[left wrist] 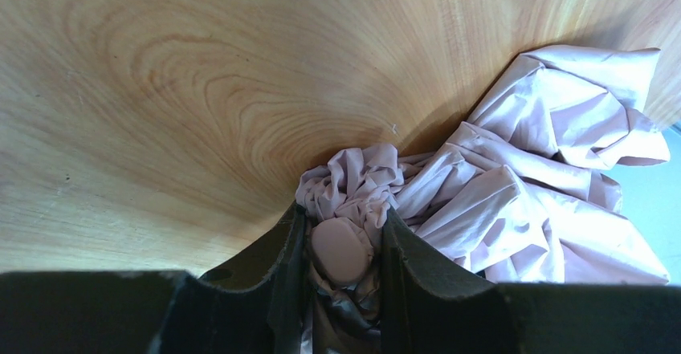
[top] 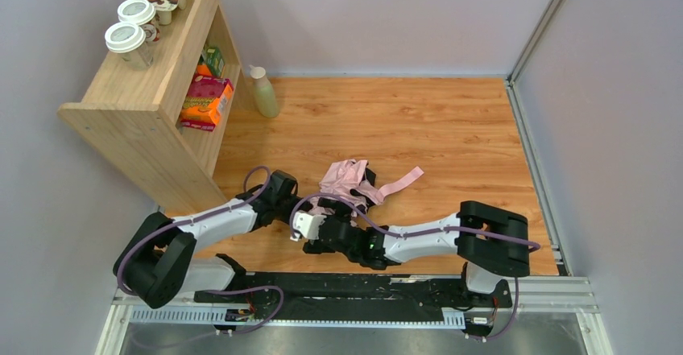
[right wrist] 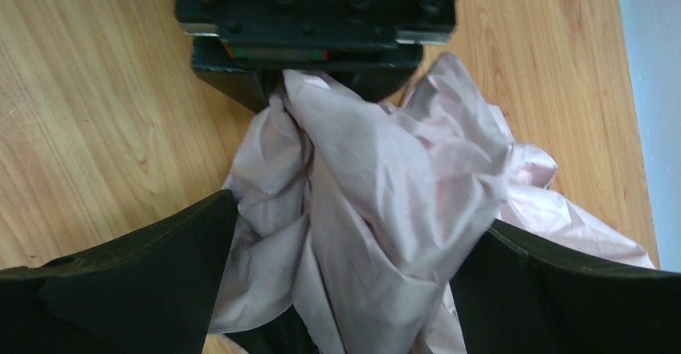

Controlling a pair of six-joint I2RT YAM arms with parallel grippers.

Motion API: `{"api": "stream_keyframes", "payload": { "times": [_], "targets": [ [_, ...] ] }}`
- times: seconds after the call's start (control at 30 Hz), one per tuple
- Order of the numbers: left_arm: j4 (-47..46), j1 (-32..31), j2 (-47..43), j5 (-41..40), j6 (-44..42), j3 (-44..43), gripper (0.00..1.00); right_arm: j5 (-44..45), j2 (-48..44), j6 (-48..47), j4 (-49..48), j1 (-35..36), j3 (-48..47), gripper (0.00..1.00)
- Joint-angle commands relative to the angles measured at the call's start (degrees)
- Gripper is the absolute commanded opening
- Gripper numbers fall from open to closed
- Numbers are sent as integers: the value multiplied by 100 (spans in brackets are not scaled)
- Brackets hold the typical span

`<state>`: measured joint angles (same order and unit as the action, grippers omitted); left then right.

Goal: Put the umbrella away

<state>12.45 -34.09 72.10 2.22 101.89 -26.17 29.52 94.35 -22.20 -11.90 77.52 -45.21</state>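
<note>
The umbrella (top: 346, 179) lies crumpled on the wooden table, pale pink canopy loose, its pink strap (top: 403, 182) trailing right. My left gripper (top: 302, 204) is at its near-left end; in the left wrist view the gripper (left wrist: 344, 225) is shut on a rounded pink end piece (left wrist: 341, 250) wrapped in bunched fabric. My right gripper (top: 322, 212) faces the left one. In the right wrist view the right gripper (right wrist: 353, 213) has its jaws spread wide on either side of a thick fold of canopy (right wrist: 377, 185). The black shaft is hidden.
A wooden shelf unit (top: 141, 105) stands at the far left with lidded cups (top: 129, 41) on top and boxes (top: 205, 101) inside. A pale bottle (top: 263, 91) stands beside it. Walls close off the back and the right side.
</note>
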Motion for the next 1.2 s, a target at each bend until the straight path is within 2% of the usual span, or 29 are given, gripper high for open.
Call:
{"api": "stream_keyframes", "payload": {
  "times": [0.0, 0.07, 0.2, 0.33, 0.57, 0.67, 0.7, 0.73, 0.8, 0.83, 0.9, 0.97, 1.17],
  "targets": [
    [838, -28, 270, 121, -222, -37, 0, 133, 285, -145, -375, 10, -303, 97],
    [838, -28, 287, 138, -248, -37, 0, 142, 452, -83, -165, -69, -461, 93],
    [838, -28, 209, 95, -222, 24, 0, -86, 567, 136, 100, -263, -489, 76],
    [829, -37, 112, 182, -283, 16, 0, -218, 874, 453, 390, -448, -480, 64],
    [645, -37, -55, 296, -283, 103, 0, -481, 1376, 865, 644, -755, -401, 28],
    [426, -19, -134, 306, -318, 183, 0, -998, 1359, 1137, 1004, -922, -445, 5],
    [286, -19, -169, 279, -327, 235, 0, -1279, 1332, 1260, 1145, -1027, -462, 0],
    [206, 16, -196, 253, -432, 244, 0, -1630, 1306, 1409, 1346, -1132, -480, 0],
    [83, 95, -283, 174, -590, 271, 9, -2316, 1262, 1682, 1550, -1379, -428, 0],
    [-48, 147, -319, 104, -687, 288, 28, -2710, 1244, 1831, 1594, -1466, -392, 0],
    [-172, 218, -424, -54, -959, 236, 56, -3293, 1306, 2017, 1744, -1581, -375, 0],
    [-364, 323, -617, -203, -1267, 236, 71, -3654, 1376, 2183, 1761, -1678, -287, 0],
    [-428, 719, -1741, -722, -2251, 288, 72, -4839, 1622, 2860, 1560, -2231, -32, 0]
  ]
}}
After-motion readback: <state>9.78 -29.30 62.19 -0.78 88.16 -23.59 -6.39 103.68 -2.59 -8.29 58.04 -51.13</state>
